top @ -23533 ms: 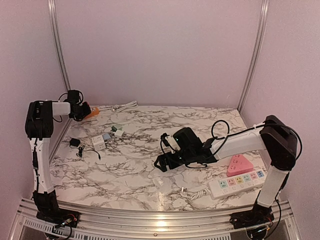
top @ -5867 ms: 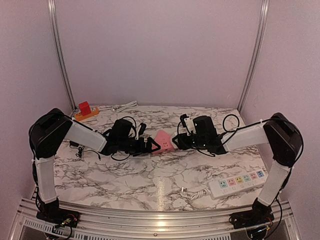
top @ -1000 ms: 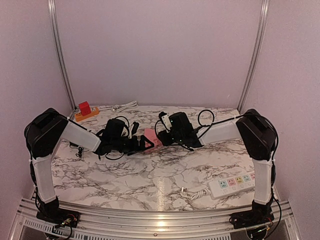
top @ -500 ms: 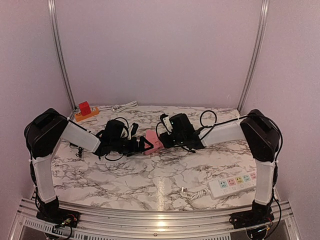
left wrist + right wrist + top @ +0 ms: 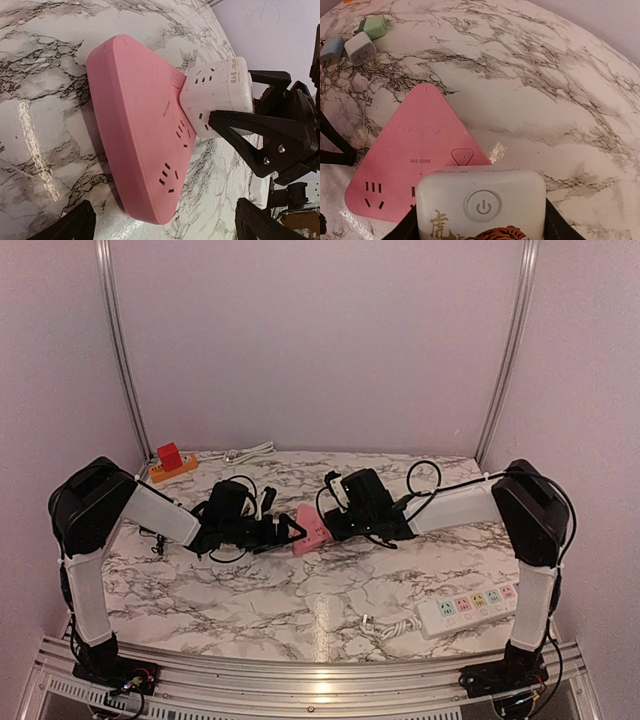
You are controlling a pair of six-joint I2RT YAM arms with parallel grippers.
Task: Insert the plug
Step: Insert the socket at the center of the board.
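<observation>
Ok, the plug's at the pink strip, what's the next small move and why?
Probably the right gripper opening to let go of the plug and backing away. The plug sits against the socket face, but I can't tell whether it's fully seated. The open left gripper straddles the strip's near corner, so it may brace the strip.

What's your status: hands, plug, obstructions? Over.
Left hand open, flanking pink socket block. Right hand shut on white plug, plug against block's socket face; seating unclear. No obstruction seen.
</observation>
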